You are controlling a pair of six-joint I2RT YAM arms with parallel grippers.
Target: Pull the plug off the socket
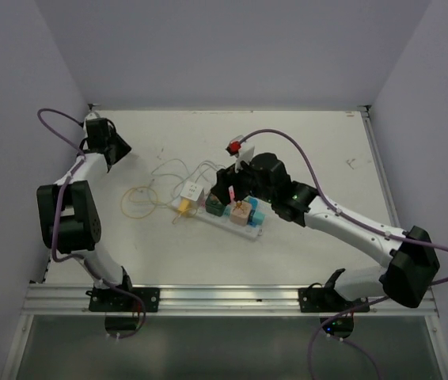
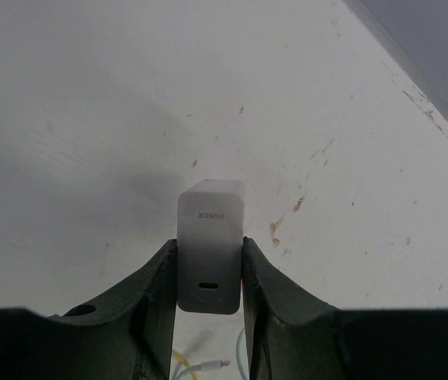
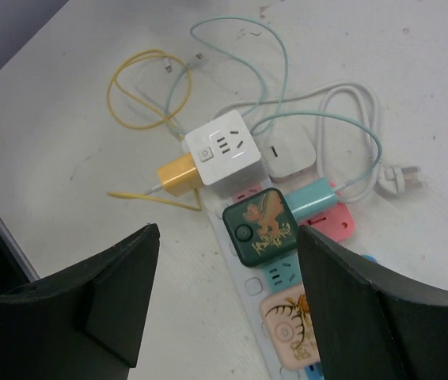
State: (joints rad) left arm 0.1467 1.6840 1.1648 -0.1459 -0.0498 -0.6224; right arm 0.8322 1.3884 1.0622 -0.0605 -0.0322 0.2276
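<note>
Centre frame, our right end effector (image 3: 228, 231) hangs with jaws apart over the socket (image 3: 278, 275), just above its green plug (image 3: 261, 226). At the desk's (image 1: 303, 142) upper left, the left end effector (image 2: 210, 269) is clamped on a white charger (image 2: 210, 237). We judge the next move: drop, close on a plug, pull straight up.

Soft, even light from above keeps the white worktop (image 1: 319, 158) bright without hard glare, and the arms throw only faint, blurred shadows on it. In the left wrist view a broad grey shadow spreads across the worktop left of the white charger (image 2: 210, 229), whose lower face is shaded between the dark fingers (image 2: 149, 309). The right wrist view is sharp at its centre, while the near black fingers (image 3: 89, 309) are soft and almost featureless.
</note>
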